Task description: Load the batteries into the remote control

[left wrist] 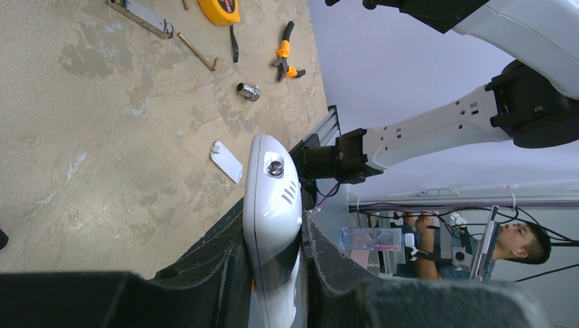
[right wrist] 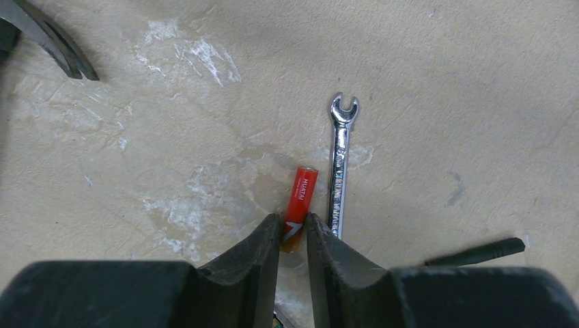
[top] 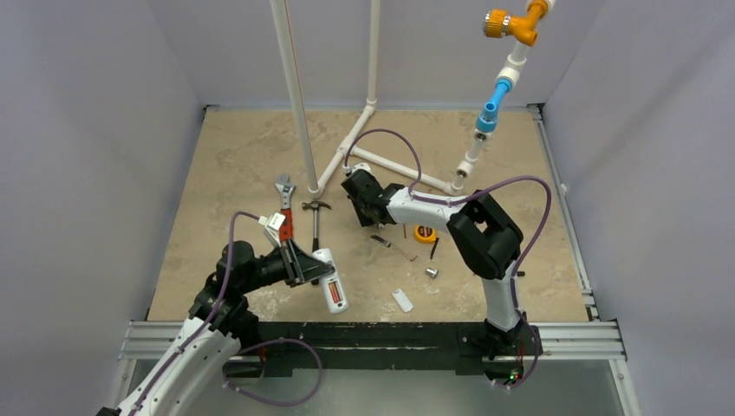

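Orange-red battery [right wrist: 299, 205], on the counter [right wrist: 171, 102], is about to be pinched endwise by the narrowing right claw [right wrist: 292, 229]; a level lift is advised. The remote control [left wrist: 272, 198] is clamped in the left claw [left wrist: 273, 239].

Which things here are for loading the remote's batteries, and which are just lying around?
For the job: remote control, battery, small white plate (probably the battery cover).

Just lying about: adjustable wrench, hammer, tape measure, pliers, small spanner, socket.
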Robot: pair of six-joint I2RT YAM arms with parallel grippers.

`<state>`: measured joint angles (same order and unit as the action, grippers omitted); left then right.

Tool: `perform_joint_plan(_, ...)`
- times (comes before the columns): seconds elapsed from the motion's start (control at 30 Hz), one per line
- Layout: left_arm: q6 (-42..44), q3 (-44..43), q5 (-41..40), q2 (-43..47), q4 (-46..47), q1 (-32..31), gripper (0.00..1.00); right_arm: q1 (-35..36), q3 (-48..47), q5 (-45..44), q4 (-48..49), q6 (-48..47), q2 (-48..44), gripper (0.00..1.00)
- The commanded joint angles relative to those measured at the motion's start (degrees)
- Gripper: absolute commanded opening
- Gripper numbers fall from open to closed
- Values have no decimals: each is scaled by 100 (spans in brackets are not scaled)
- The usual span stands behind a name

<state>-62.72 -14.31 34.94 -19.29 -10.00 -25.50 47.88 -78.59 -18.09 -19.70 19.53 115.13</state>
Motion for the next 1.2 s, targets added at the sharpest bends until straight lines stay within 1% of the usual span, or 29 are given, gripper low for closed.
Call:
perform_joint_plan(0.0,86,-204,118,-54,350,36,0,-6,158,310,42,100,1,21)
perform_joint_plan(0.33,76,-155,97,47,279,34,0,-6,288,487,-219,107,142,18)
perform_joint_plan(0.53,78,-170,101,30,292,29,0,-6,186,673,-585,212,335,24)
perform_joint_plan(0.63,76,-177,92,26,296,32,0,-2,138,717,-750,273,446,24)
perform_joint_plan(0.83,75,-178,101,46,270,28,0,-2,213,916,-681,351,510,15)
perform_joint_plan(0.93,68,-181,101,68,255,30,0,-7,238,957,-619,375,438,6)
perform_joint_plan(1.03,67,-178,76,98,231,28,0,-2,339,855,-498,359,172,0)
perform_joint_plan(1.17,111,-208,73,76,213,32,0,5,532,509,-383,101,-512,0)
